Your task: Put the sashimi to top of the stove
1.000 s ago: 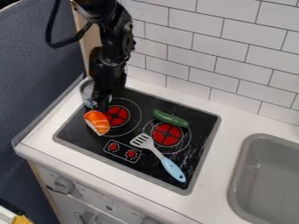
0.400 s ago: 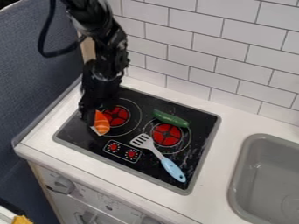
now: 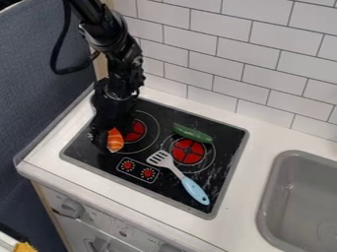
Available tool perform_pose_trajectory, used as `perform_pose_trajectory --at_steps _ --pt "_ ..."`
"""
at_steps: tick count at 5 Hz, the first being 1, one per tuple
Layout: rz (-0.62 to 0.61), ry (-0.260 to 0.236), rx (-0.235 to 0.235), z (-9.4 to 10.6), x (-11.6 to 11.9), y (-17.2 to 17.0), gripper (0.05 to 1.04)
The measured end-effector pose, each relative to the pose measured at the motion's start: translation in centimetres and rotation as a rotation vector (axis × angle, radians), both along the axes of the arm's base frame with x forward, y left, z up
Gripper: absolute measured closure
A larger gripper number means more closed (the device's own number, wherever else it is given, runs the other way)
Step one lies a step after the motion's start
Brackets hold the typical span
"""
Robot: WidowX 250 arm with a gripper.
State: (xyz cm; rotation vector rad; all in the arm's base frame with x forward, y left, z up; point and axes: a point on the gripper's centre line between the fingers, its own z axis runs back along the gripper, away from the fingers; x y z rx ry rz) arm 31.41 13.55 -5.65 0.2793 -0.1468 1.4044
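White bench [image 3: 256, 160] surrounds the stove [image 3: 227, 142]; at left, the sashimi [image 3: 115, 141] lies lengthwise near to far. I can't tell whether my gripper grasps it.

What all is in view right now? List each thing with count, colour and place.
Sashimi: one, orange and white, stove's left part, at the gripper
Cucumber: one, green, behind right burner
Spatula: one, grey head, light blue handle, stove front
Burners: two, red, on stove
Stove: one, black, on counter
Counter: one, white, centre
Sink: one, grey, right
Tiles: many, white, back
Panel: one, dark blue, left
Arm: one, black, upper left
Gripper: one, black, over stove's left
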Motion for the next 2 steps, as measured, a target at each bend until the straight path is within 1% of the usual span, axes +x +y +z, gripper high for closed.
perform_pose_trajectory --at_steps 1,2 --pt "-0.010 -0.028 -0.057 -0.3 0.3 -0.7 0.426" --pt "0.012 -0.067 -0.098 0.7 0.2 -0.6 0.507"
